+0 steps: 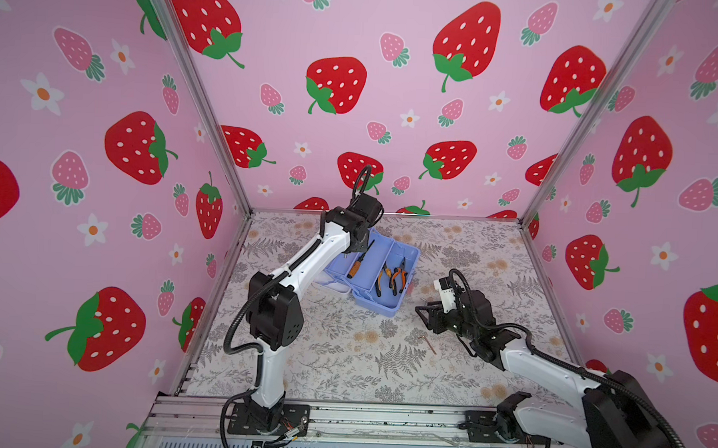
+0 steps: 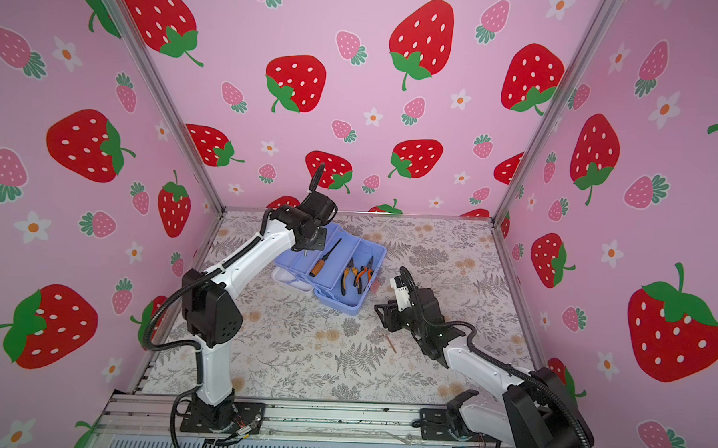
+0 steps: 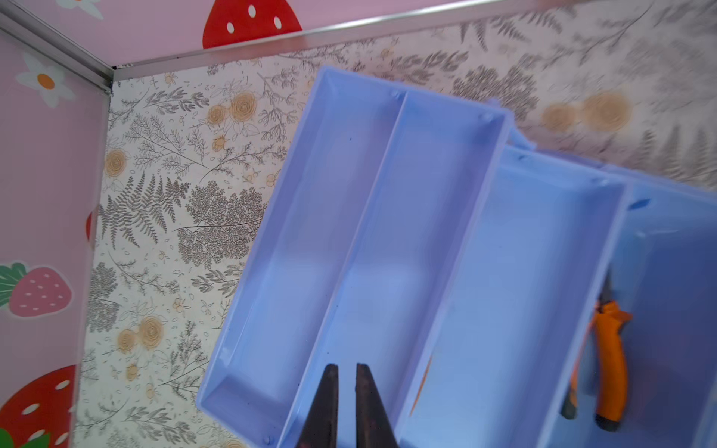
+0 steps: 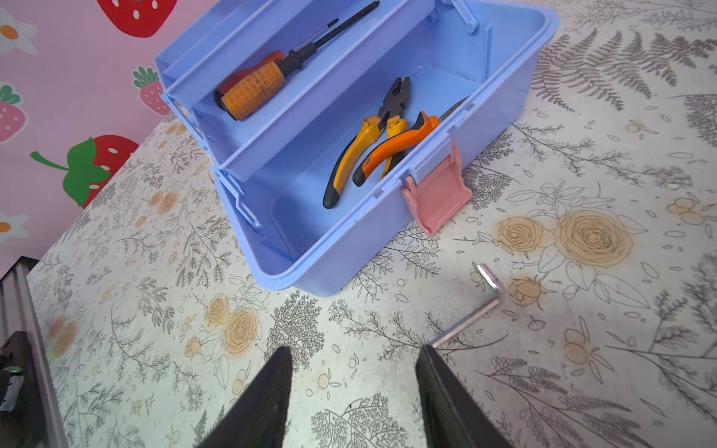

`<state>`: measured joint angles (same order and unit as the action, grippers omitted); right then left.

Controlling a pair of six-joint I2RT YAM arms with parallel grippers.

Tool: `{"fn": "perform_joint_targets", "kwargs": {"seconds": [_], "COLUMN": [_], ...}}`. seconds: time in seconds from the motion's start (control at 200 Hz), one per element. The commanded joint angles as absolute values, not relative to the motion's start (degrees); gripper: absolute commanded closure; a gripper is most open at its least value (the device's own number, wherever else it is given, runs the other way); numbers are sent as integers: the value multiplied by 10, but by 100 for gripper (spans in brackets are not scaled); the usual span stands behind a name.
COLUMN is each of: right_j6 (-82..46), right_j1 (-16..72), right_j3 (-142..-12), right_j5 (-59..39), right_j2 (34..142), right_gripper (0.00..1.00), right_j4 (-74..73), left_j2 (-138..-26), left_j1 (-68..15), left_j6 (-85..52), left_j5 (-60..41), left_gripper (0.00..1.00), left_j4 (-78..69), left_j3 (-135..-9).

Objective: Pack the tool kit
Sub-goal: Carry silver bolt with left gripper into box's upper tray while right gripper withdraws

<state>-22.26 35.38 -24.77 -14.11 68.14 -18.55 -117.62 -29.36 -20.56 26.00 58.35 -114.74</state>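
Two pincers are shown beside the open tool kit (image 1: 382, 308), which is set on the worktop (image 1: 342, 370). The left pincer (image 3: 346, 382), clenched and empty, is held over a bare compartment of the kit's tray (image 3: 388, 232). The right pincer (image 4: 355, 360) is half open and nothing is grasped. Two hex keys lie outside the kit. Two screwdrivers (image 4: 252, 89) and two pliers (image 4: 392, 149) are counted inside.

Top views: high above the bench (image 1: 343, 357) front edge, facing back, whole bench. Left wrist: close, looking down into the tool kit (image 3: 388, 232). Right wrist: low, near; all four share it.
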Motion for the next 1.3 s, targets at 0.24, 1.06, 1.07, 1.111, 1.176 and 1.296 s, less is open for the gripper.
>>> {"fn": "perform_joint_targets", "kwargs": {"seconds": [0.24,1.06,1.07,1.111,1.176,1.296], "right_j6": [-229,-238,-238,-239,-243,-256], "right_j1": [332,314,314,314,314,314], "right_j3": [-215,-218,-219,-224,-233,-246], "right_j5": [-148,-93,-90,-80,-62,-31], "right_j2": [687,690,688,680,665,643], "right_gripper": [44,44,44,45,45,44], "right_j4": [-235,-185,-180,-159,-122,-57], "left_j2": [-1272,-1102,-1095,-1070,-1026,-951], "left_j1": [-285,-303,-304,-307,-311,-314], "left_j6": [-191,-209,-211,-215,-226,-252], "left_j5": [327,199,193,172,134,66], "left_gripper": [99,69,69,68,67,64], "left_j4": [686,620,615,597,564,488], "left_j3": [-1270,-1157,-1152,-1123,-1071,-957]}}
